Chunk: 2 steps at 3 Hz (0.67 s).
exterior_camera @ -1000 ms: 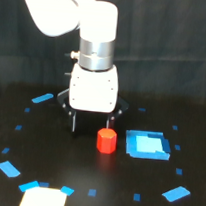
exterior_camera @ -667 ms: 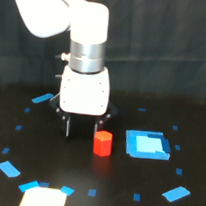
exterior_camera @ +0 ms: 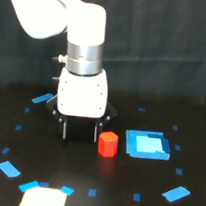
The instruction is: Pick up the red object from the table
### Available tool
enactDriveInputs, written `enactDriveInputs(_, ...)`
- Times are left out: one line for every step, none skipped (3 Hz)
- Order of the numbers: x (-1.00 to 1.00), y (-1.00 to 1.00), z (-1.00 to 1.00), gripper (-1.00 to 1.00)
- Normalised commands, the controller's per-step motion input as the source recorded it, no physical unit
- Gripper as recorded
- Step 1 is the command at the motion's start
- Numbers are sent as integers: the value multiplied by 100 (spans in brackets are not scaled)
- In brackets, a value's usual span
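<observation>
1. Exterior view, present state. The gripper [exterior_camera: 79, 131] hangs low over the table [exterior_camera: 109, 187], its two thin dark fingers [exterior_camera: 64, 129] pointing straight down with a clear gap between them; the pincer stands parted and holds nothing. Whether the fingertips touch the surface cannot be told.

2. Exterior view, task item. The red object [exterior_camera: 108, 144] stands upright on the table, just beside the gripper on the exterior view's right and outside the finger gap. It lies between the gripper and the blue square patch [exterior_camera: 147, 144], close to the patch but apart from it.

3. Exterior view, change noted. A second ago the gripper sat farther back, with the block in front of it and roughly in line with its right-hand finger. The arm has since come forward and toward the exterior view's left, so the white gripper body [exterior_camera: 82, 93] now looks larger and the fingers sit left of the block. The block itself has shifted slightly relative to the patch.

4. Exterior view, other items. A white patch [exterior_camera: 43, 200] lies at the lower edge; blue tape marks [exterior_camera: 9, 169] are scattered around the surface. None lies between the gripper and the block.

5. Assessment. The grasp has not begun. In the inspector's judgement the latest movement has left the fingers offset from the block; a sideways correction toward the exterior view's right appears necessary before closing.
</observation>
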Motion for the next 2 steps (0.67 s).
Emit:
enactDriveInputs(100,62,-78,100)
enactDriveInputs(83,22,-42,100)
